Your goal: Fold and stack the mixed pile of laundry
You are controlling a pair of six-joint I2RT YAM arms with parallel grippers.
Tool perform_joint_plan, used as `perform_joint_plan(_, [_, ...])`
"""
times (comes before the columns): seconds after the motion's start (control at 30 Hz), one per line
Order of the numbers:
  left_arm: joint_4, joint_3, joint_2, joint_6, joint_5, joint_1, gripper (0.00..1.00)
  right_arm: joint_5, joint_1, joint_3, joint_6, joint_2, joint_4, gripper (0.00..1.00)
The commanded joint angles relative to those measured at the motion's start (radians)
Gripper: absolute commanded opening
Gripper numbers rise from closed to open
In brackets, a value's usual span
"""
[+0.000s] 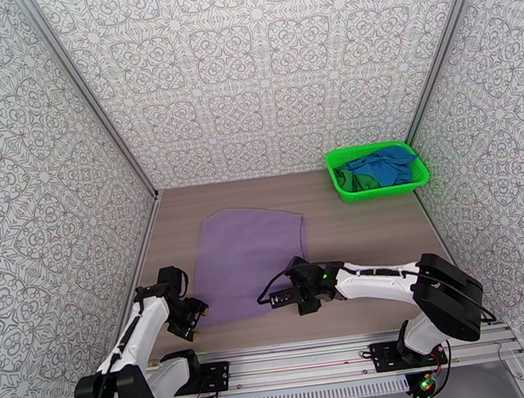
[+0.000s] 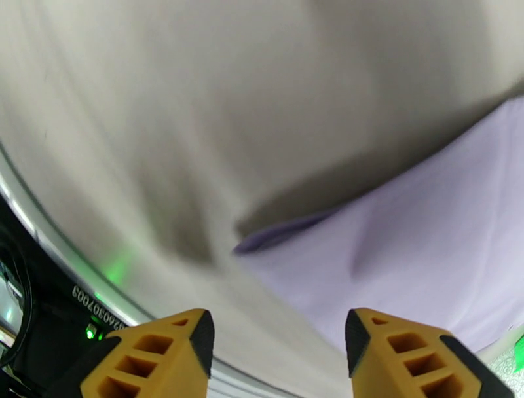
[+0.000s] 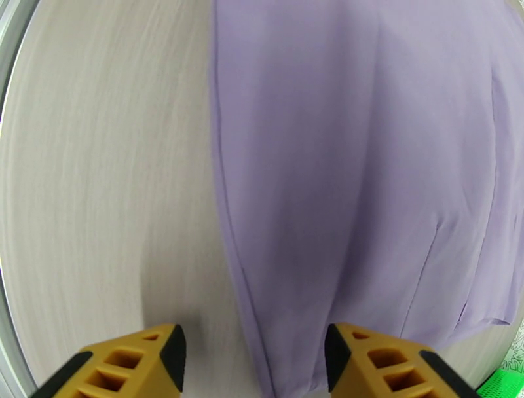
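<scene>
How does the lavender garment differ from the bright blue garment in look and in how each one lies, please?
Colour: the lavender garment is pale purple-grey; the bright blue garment is vivid blue.
Pose: the lavender garment lies spread nearly flat; the bright blue garment is crumpled.
Place: the lavender garment rests on the table; the bright blue garment sits in the green basket.
Both are soft cloth.

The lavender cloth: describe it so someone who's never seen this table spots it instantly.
On the wooden table, left of centre, the lavender-grey cloth lies spread flat. The blue garment and dark green garment sit bunched in the green basket at the far right corner; this one lies alone.
</scene>
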Motion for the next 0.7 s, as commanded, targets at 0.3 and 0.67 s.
perform_joint_plan(0.3, [0.163,-0.026,0.16,0.058,-0.025,0.015,0.52,0.003,0.001,0.008,0.03,-0.001,-0.029,0.6])
perform_joint_plan(0.67, [0.225,0.024,0.299,0.116,-0.013,0.015,0.0,0.06,0.001,0.012,0.022,-0.013,-0.036,0.6])
